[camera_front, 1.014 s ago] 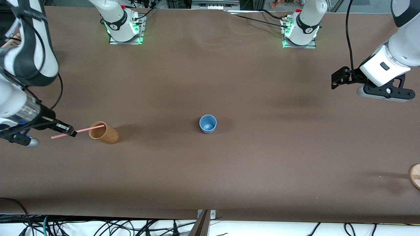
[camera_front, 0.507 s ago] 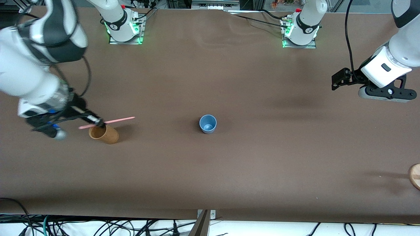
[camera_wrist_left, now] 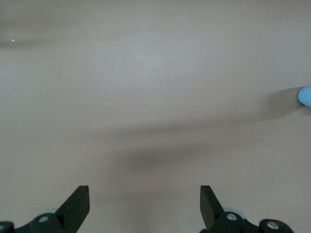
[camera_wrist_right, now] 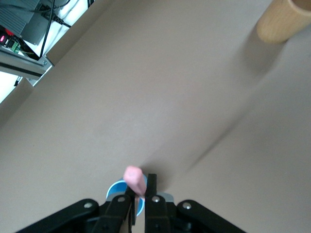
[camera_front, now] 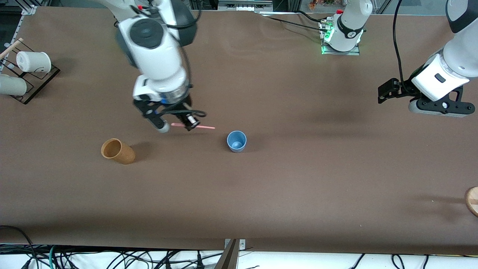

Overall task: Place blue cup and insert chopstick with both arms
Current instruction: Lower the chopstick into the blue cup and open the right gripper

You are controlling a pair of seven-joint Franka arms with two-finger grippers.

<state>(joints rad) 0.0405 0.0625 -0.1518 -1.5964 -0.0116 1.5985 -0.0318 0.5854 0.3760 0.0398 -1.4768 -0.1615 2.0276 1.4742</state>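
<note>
Pink and skinny, the pale straight chopstick (camera_front: 194,126) is sitting level in the right end effector (camera_front: 189,122), pinched tight, hanging over the brown surface (camera_front: 261,194) just beside the small blue-grey tapered cup (camera_front: 236,141). That cup's standing upright mid-surface, well apart from the tan-brown cup (camera_front: 117,151). Left end effector (camera_wrist_left: 145,206) is waiting, spread wide, over the left arm's end.

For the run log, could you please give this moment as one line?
right gripper: shut on chopstick, in the air beside blue cup | left gripper: open, waiting | cup: upright, no chopstick in it
</note>
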